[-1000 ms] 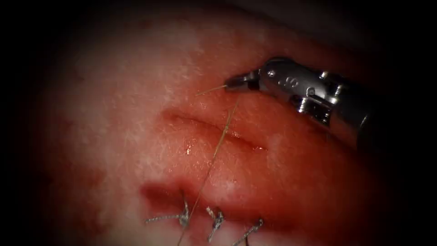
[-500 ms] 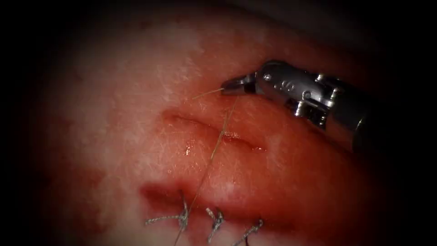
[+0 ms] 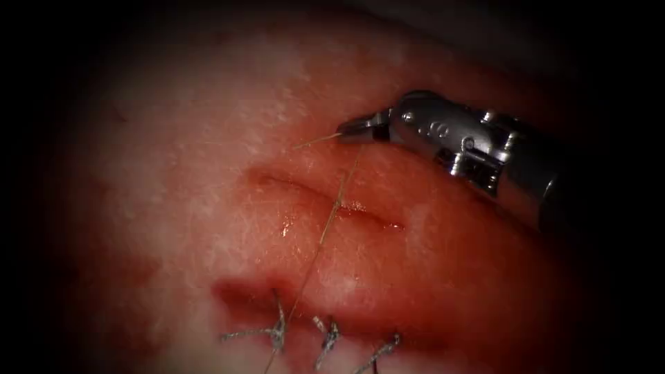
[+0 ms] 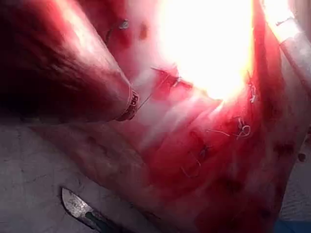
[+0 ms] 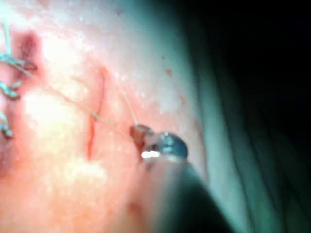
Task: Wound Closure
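Observation:
My right tool (image 3: 355, 129) comes in from the right and hovers over the tissue (image 3: 208, 138) just beyond the open cut (image 3: 374, 219). Its jaws are shut on the thin thread (image 3: 323, 235). A short tail of thread (image 3: 315, 141) sticks out to the left of the jaws. The long strand drops across the cut and runs down to the knotted stitches (image 3: 279, 333). The right wrist view has the same jaws (image 5: 139, 132) pinching the thread (image 5: 73, 103) beside the cut (image 5: 93, 121).
Three tied stitches with cut ends (image 3: 328, 336) close a second cut (image 3: 242, 291) nearer the front. Red fluid wets the tissue around both cuts. In the left wrist view a scalpel blade (image 4: 75, 205) lies on the bench beside the tissue.
The right tool shifted slightly left and down a second ago, then held still. The thread it holds still runs straight and taut, with a small knot over the cut.

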`<state>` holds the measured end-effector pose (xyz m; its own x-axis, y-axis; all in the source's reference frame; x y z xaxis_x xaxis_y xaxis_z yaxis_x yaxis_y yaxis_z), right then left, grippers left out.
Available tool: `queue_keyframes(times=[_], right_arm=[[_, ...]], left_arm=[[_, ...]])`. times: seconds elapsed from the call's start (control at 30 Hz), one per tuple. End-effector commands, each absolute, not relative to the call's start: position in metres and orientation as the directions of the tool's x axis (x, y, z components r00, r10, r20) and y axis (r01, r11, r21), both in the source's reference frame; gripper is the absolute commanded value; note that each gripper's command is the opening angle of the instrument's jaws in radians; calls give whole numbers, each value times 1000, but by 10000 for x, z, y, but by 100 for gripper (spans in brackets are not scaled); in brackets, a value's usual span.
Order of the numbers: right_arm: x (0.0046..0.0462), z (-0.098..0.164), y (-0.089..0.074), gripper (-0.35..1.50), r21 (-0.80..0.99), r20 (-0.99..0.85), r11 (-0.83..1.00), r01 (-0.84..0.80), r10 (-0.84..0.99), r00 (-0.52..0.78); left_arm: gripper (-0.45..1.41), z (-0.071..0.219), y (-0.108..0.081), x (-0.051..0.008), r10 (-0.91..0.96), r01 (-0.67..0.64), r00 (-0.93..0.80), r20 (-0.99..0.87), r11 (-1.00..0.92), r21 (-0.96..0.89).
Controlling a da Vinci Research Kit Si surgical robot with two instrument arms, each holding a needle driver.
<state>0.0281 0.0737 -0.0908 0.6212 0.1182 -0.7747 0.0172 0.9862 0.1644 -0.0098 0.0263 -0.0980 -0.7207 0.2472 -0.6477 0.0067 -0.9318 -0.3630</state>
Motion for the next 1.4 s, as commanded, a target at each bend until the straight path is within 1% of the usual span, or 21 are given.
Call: queue_keyframes(times=[0.03,0.1,0.13,0.17,0.2,0.23,0.3,0.33,0.47,0.5,0.57,0.6,0.63,0.7,0.8,0.83,0.87,1.0,1.07,1.27,1.4], right_arm=[[289,-908,743,-35,168,-781,985,28,116,614],[292,-916,741,-35,182,-797,983,32,128,590],[292,-921,741,-16,180,-813,984,16,140,566],[292,-921,741,-16,180,-813,984,16,140,566],[291,-926,741,34,160,-823,987,-15,142,550],[287,-947,749,126,157,-837,979,-132,203,508],[280,-969,762,140,183,-845,958,-221,268,463],[280,-969,762,140,183,-845,958,-221,268,463],[264,-996,783,146,208,-849,928,-308,327,415],[253,-1009,793,146,217,-847,911,-350,354,396],[241,-1019,800,146,225,-845,899,-377,372,384],[228,-1029,805,146,230,-842,886,-402,389,375],[228,-1029,805,146,230,-842,886,-402,389,375],[212,-1038,805,146,236,-842,869,-435,407,356],[208,-1041,799,146,250,-847,866,-433,413,336],[209,-1042,791,146,275,-851,874,-400,415,322],[214,-1043,781,141,289,-856,884,-366,410,314],[230,-1044,766,138,304,-863,895,-326,404,304],[247,-1045,758,133,313,-866,900,-304,402,298],[278,-1044,756,130,317,-874,904,-286,396,282],[294,-1035,748,120,313,-879,908,-278,388,277]], left_arm=[[-35,-976,259,-103,250,9,-720,-647,-930,-368],[-35,-991,282,-108,264,-16,-712,-651,-933,-360],[-35,-995,290,-109,270,-27,-706,-655,-934,-356],[-35,-995,290,-109,270,-27,-706,-655,-934,-356],[-35,-1001,303,-111,280,-44,-701,-656,-935,-352],[-35,-1016,338,-116,314,-91,-680,-663,-933,-349],[-35,-1032,379,-122,301,-106,-661,-687,-944,-312],[-35,-1032,379,-122,301,-106,-661,-687,-944,-312],[-35,-1054,439,-127,283,-129,-640,-715,-956,-263],[-35,-1065,467,-129,273,-137,-629,-728,-961,-241],[-35,-1080,498,-131,256,-141,-618,-743,-966,-216],[-35,-1095,528,-132,245,-152,-603,-759,-970,-192],[-35,-1095,528,-132,245,-152,-603,-759,-970,-192],[-35,-1111,566,-132,236,-168,-590,-772,-971,-168],[-35,-1117,586,-131,231,-177,-584,-778,-972,-155],[-35,-1118,607,-129,230,-187,-580,-781,-971,-148],[-35,-1114,619,-129,239,-195,-582,-777,-969,-152],[-35,-1094,636,-132,248,-197,-578,-777,-967,-161],[-35,-1069,657,-130,252,-202,-579,-775,-966,-163],[-35,-1022,702,-131,255,-206,-593,-764,-965,-162],[-35,-992,722,-135,255,-210,-604,-755,-965,-158]])
